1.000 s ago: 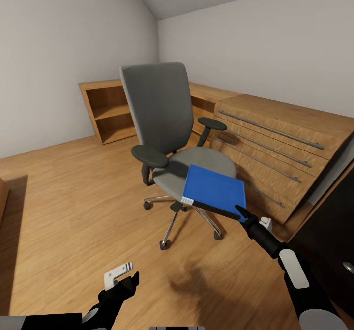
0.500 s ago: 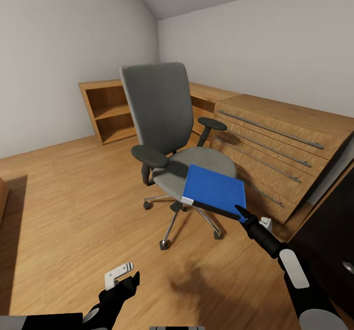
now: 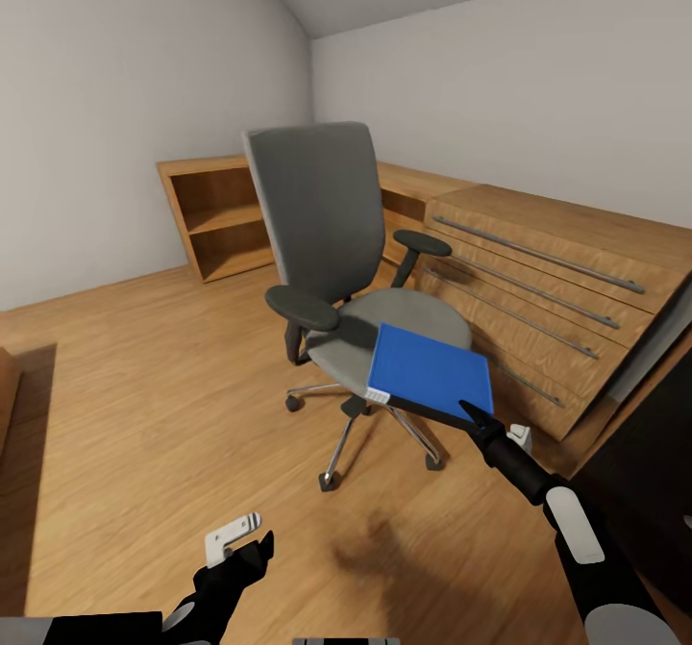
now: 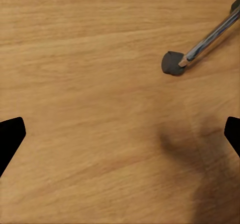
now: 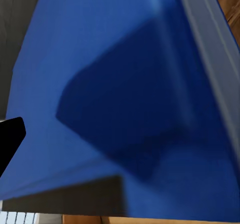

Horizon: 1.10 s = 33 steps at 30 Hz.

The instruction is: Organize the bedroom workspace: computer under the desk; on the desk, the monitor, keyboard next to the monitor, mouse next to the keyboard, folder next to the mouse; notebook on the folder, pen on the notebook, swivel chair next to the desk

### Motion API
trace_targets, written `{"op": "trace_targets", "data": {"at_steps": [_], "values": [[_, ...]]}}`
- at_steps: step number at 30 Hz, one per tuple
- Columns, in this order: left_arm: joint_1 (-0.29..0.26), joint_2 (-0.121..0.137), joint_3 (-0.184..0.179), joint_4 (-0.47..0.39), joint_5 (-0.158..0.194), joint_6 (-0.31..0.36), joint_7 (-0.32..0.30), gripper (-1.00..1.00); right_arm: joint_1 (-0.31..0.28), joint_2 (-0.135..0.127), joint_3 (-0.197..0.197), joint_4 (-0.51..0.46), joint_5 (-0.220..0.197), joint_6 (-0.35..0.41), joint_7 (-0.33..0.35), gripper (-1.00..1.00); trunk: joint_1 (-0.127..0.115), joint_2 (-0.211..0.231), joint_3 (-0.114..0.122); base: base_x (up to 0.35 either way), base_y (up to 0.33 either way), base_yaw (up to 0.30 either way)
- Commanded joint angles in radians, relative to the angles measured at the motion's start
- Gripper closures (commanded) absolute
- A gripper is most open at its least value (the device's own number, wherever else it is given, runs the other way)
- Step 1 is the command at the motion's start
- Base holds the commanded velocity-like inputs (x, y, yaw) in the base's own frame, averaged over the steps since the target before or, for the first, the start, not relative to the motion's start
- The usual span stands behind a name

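Observation:
The grey swivel chair (image 3: 322,208) stands mid-floor on its silver five-legged base. A bright blue folder (image 3: 431,371) with a white edge hangs tilted over the front right of the seat, and my right gripper (image 3: 474,417) is open at its near corner. In the right wrist view the folder's blue cover (image 5: 115,83) lies close under the camera, with one black fingertip (image 5: 10,136) at its edge. My left gripper (image 3: 237,539) hovers low over the wood floor, open and empty. One chair castor (image 4: 173,62) on its chrome leg appears in the left wrist view.
A light-wood dresser (image 3: 557,280) with long bar handles runs along the right wall behind the chair. A low open bookshelf (image 3: 211,217) sits in the far corner. The dark front of the desk (image 3: 654,462) is at the right edge. Open floor lies to the left.
The whole picture has shifted slightly, so the camera has moved; the chair and the folder now sit a little further right. Both grippers keep the same pose.

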Motion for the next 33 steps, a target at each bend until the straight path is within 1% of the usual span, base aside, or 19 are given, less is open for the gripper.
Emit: {"op": "trace_targets", "data": {"at_steps": [1, 16, 17, 33], "values": [[-0.002, 0.000, -0.002, -0.001, 0.002, -0.003, 0.002, -1.00, -0.001, 0.000, -0.002, 0.000, -0.006, 0.008, 0.001, -1.00, 0.000, 0.000, -0.001, 0.006, 0.012, 0.000], [-0.002, -0.008, -0.002, 0.010, 0.003, -0.003, 0.005, -1.00, -0.001, -0.004, -0.002, -0.001, -0.006, 0.010, 0.000, -1.00, 0.000, 0.000, -0.001, 0.001, 0.002, 0.000], [-0.002, -0.008, -0.002, 0.010, 0.003, -0.003, 0.005, -1.00, -0.001, -0.005, -0.002, -0.001, -0.006, 0.009, 0.000, 1.00, 0.000, 0.000, -0.001, 0.000, 0.000, 0.000], [-0.002, -0.007, -0.002, 0.011, 0.004, -0.003, 0.007, -1.00, -0.001, -0.006, -0.003, -0.001, -0.006, 0.008, -0.001, 1.00, 0.000, 0.000, -0.001, 0.000, 0.000, 0.000]]}}
